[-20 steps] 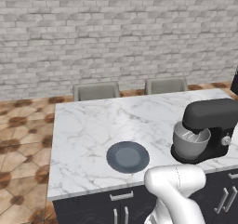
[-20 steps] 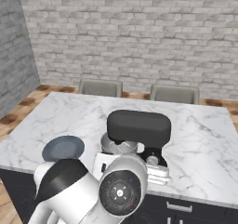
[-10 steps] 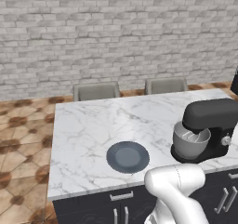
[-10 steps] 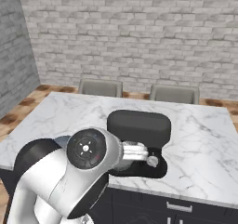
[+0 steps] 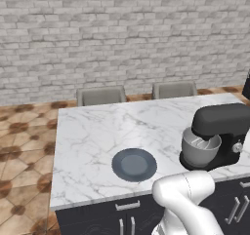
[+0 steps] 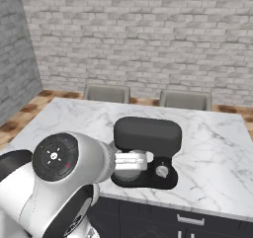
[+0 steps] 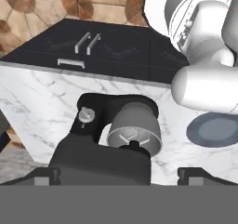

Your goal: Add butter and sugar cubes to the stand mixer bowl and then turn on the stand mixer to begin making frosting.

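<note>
Looking down from the hand view, I see my fingers (image 7: 119, 174) spread as wide as they go, with nothing held between them. Their two dark tips poke up at the bottom, one on each side of the stand mixer (image 7: 100, 144). The mixer's black head is right under me, and the stand mixer bowl (image 7: 135, 128) sits under that head with the whisk inside it.

A bit further off on the marble tabletop (image 5: 93, 131), a flat dark plate (image 5: 134, 164) lies to the left of the mixer, apart from it. The plate looks bare. Past the tabletop stand two grey chairs (image 5: 101, 95), then the brick wall.

Here is what I think could go wrong. I am close to the mixer with nothing in my fingers. If I go lower, I may bump the head or push the mixer along the tabletop. I could also hit the silver knob (image 6: 162, 171) by mistake and start it with the bowl still missing its things.

I cannot find the butter or the sugar cubes anywhere. My own big white arm blocks much of the right base view, and it covers part of the bowl there. I cannot tell if anything is already in the bowl.
</note>
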